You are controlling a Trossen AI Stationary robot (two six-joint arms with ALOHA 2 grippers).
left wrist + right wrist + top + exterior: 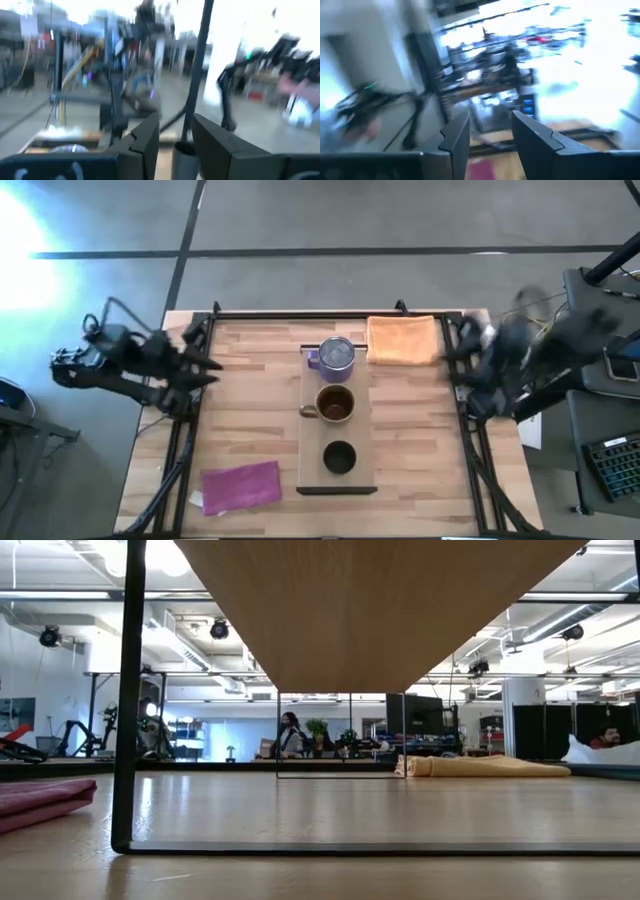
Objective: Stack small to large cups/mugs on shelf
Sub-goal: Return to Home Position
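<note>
The light-wood shelf (pixel 312 450) lies along the table's middle; the low view shows it from beneath (pixel 380 610). Three vessels stand upright on it in a row. The purple mug (pixel 336 355) with its silvery rim is at the far end, the brown handled mug (pixel 335 406) is in the middle, and the small black cup (pixel 340 457) is nearest. My left gripper (pixel 205 365) is at the table's left edge, open and empty (pixel 176 122). My right gripper (pixel 455 360) is at the table's right edge, open and empty (pixel 490 120).
An orange cloth (pixel 404 340) lies at the far edge, right of the purple mug. A purple cloth (pixel 242 486) lies at the near left. A dark frame (pixel 300 315) runs around the table's edges. The shelf's dark leg (pixel 128 690) stands on the tabletop.
</note>
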